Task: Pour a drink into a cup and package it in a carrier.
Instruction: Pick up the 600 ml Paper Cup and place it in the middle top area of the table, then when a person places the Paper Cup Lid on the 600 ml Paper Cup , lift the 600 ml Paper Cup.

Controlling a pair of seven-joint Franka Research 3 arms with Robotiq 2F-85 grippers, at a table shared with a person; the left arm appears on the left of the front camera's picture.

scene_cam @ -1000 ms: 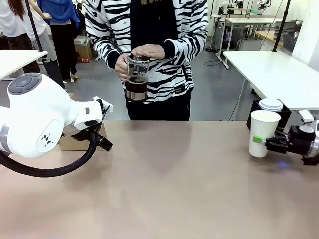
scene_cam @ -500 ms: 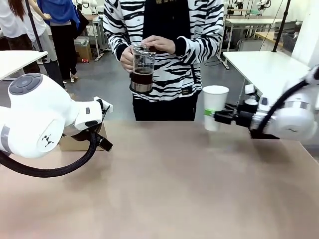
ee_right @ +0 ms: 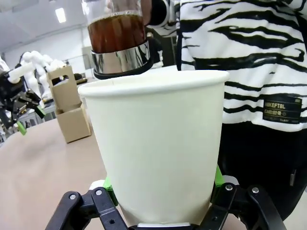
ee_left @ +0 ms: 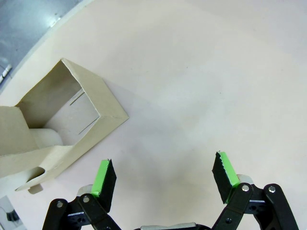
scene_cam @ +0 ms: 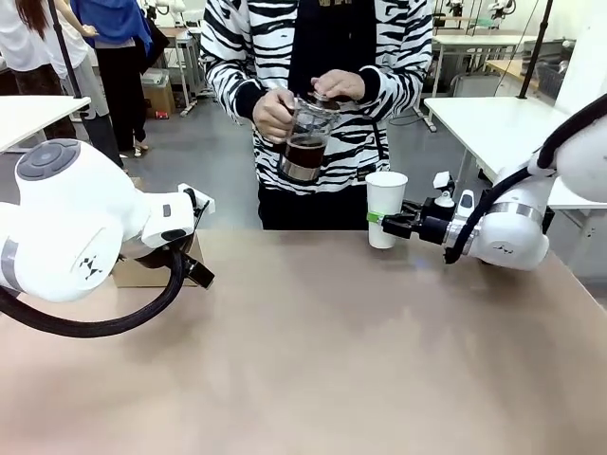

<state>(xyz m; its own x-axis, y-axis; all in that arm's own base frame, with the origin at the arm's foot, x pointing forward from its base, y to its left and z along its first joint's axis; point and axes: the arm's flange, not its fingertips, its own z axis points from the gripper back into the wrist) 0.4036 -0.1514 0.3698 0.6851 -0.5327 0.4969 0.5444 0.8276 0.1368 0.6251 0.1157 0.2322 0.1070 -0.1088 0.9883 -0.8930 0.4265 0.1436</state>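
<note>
Cardboard carrier [scene_cam: 142, 275] stands on a pale tan desk [scene_cam: 332, 360].
The brown carrier rests directly on the smooth, matte desk top, close to the far edge on the robot's left side. From above, one square compartment gapes open beside the upright handle tab. To the carrier's right, the tan surface runs on, dimmed by a soft shadow.

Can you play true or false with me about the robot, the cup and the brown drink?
The right end effector holds the white cup. True.
Nobody is touching the jar of drink. False: a person's hands hold it up, tilted, near the cup.
The left end effector is open with nothing in it. True.
The cup sits inside the carrier. False: the carrier is over by the left end effector, away from the cup.
</note>
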